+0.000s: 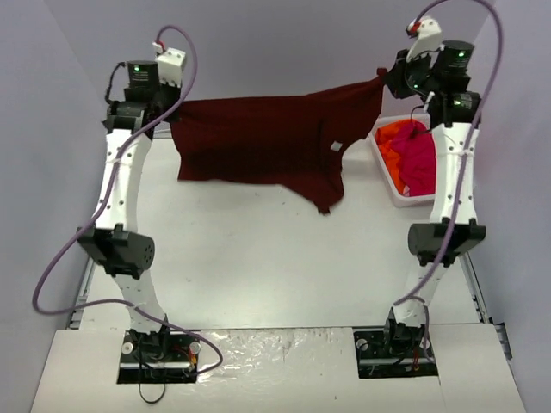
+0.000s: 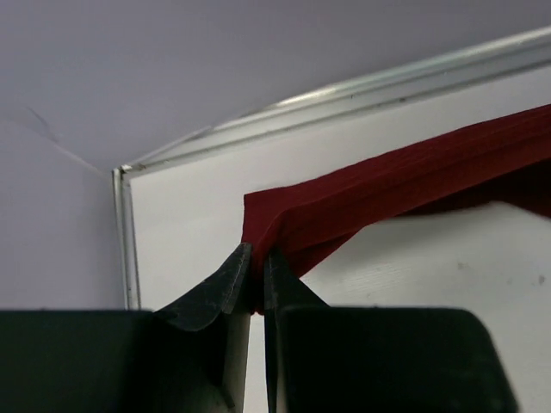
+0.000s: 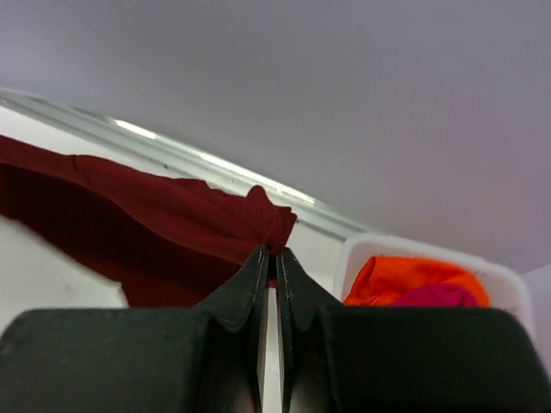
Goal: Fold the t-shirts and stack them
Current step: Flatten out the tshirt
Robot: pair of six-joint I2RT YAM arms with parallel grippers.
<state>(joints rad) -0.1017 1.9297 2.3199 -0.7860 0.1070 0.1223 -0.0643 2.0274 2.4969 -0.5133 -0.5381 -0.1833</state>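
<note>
Pale grey walls close in a white bench (image 1: pixel 258 267), and across its far side you have the maroon t-shirt (image 1: pixel 258 142) strung between both arms. Your left hand (image 2: pixel 256 255) is pinched tight on one corner of the cloth. Your right hand (image 3: pixel 272 255) is clamped just as firmly on the opposite corner, near the basket (image 1: pixel 392 191). Each hand grips only a small tuck of fabric.

Held this way, the shirt hangs as a broad sheet with its top edge pulled nearly straight, which I judge is meant to spread it out before folding. Whether its lower edge touches the bench, I cannot tell. The cloth is a soft, matte knit, gathered into long ridges near the left grip. A small white label (image 1: pixel 336 145) shows toward the right, and below it one part droops to a point. The basket is white plastic, and an orange t-shirt (image 1: pixel 394 142) and a pink t-shirt (image 1: pixel 419 163) lie bunched inside it, not yet folded.
</note>
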